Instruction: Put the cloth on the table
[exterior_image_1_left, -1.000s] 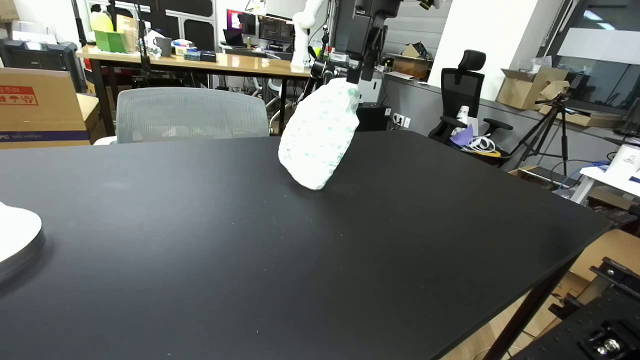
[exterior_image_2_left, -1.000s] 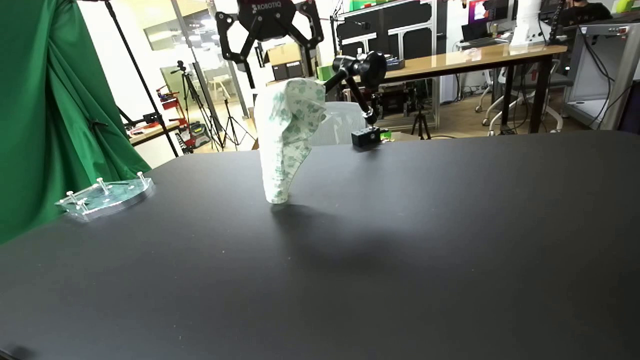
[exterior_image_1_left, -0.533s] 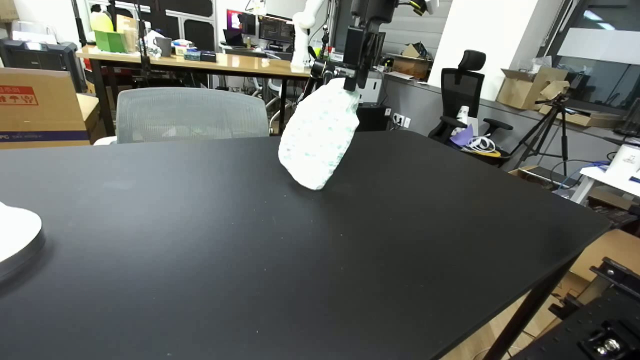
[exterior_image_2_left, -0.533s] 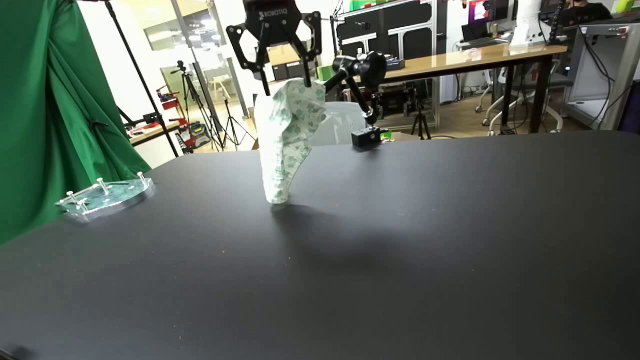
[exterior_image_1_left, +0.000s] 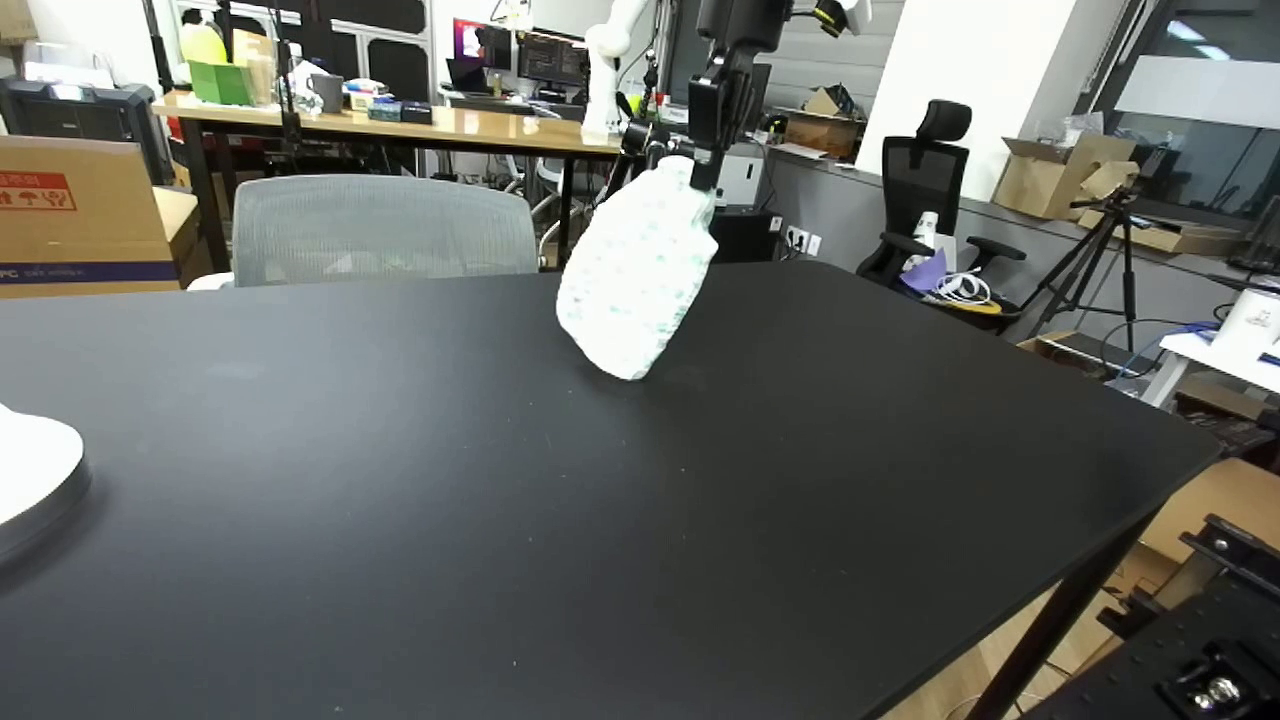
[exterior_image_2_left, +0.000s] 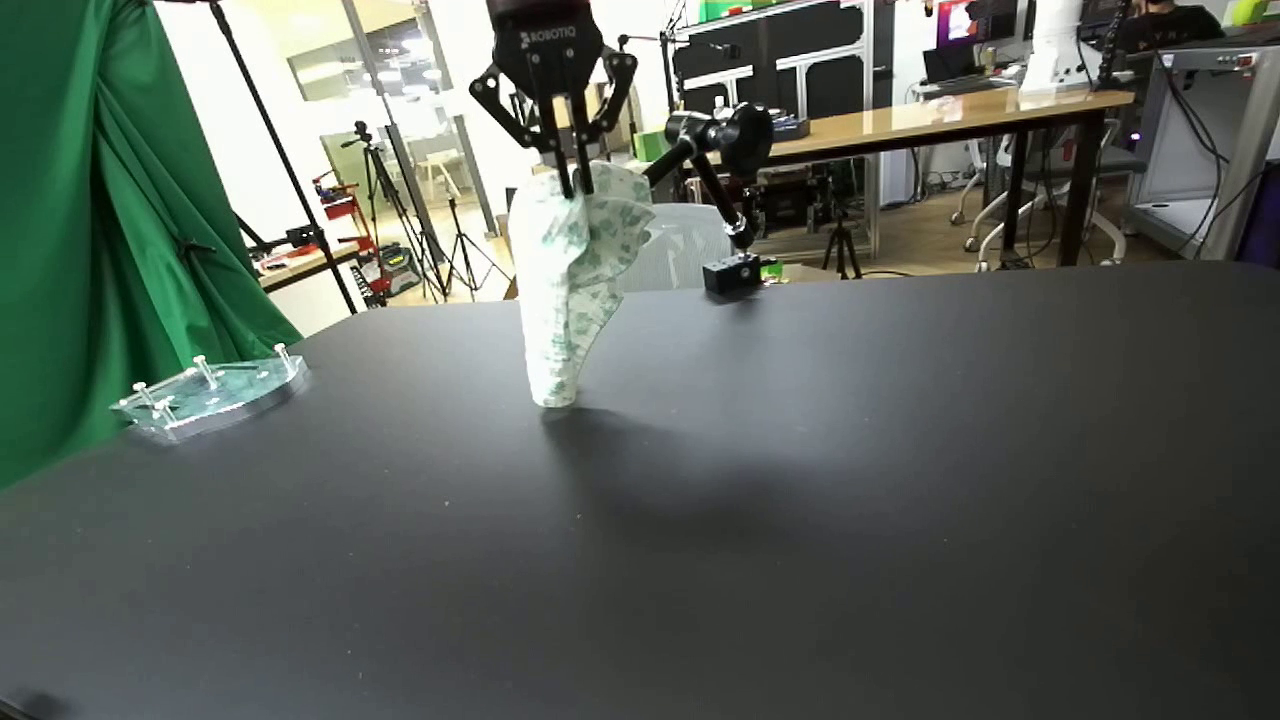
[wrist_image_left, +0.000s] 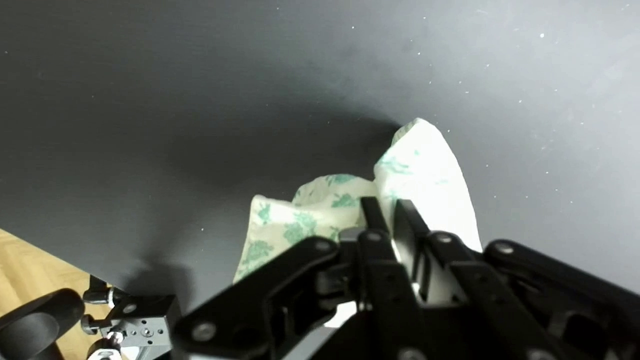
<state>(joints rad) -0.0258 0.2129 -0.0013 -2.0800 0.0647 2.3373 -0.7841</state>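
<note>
The cloth (exterior_image_2_left: 570, 290), white with a green leaf print, hangs upright over the black table (exterior_image_2_left: 760, 580). Its lower end comes down at or just above the surface; whether it touches I cannot tell. My gripper (exterior_image_2_left: 576, 193) reaches down to the cloth's upper part, its two fingers close together with fabric pinched in the narrow gap. In the wrist view the cloth (wrist_image_left: 425, 175) spreads out on both sides of the gripper (wrist_image_left: 386, 201). An exterior view shows the gripper (exterior_image_1_left: 706, 178) at the upper right edge of the cloth (exterior_image_1_left: 640, 270).
A jointed black stand arm (exterior_image_2_left: 700, 135) on a block base (exterior_image_2_left: 732, 274) runs in behind the cloth's top. A clear plate with pegs (exterior_image_2_left: 215, 392) lies at a table edge. A white rounded object (exterior_image_1_left: 35, 465) is on the table, and a grey chair (exterior_image_1_left: 385, 230) stands behind.
My gripper has come down onto the cloth's top and its fingers have closed from wide apart to nearly together. The fabric there has creased slightly; the cloth otherwise hangs in the same place.
</note>
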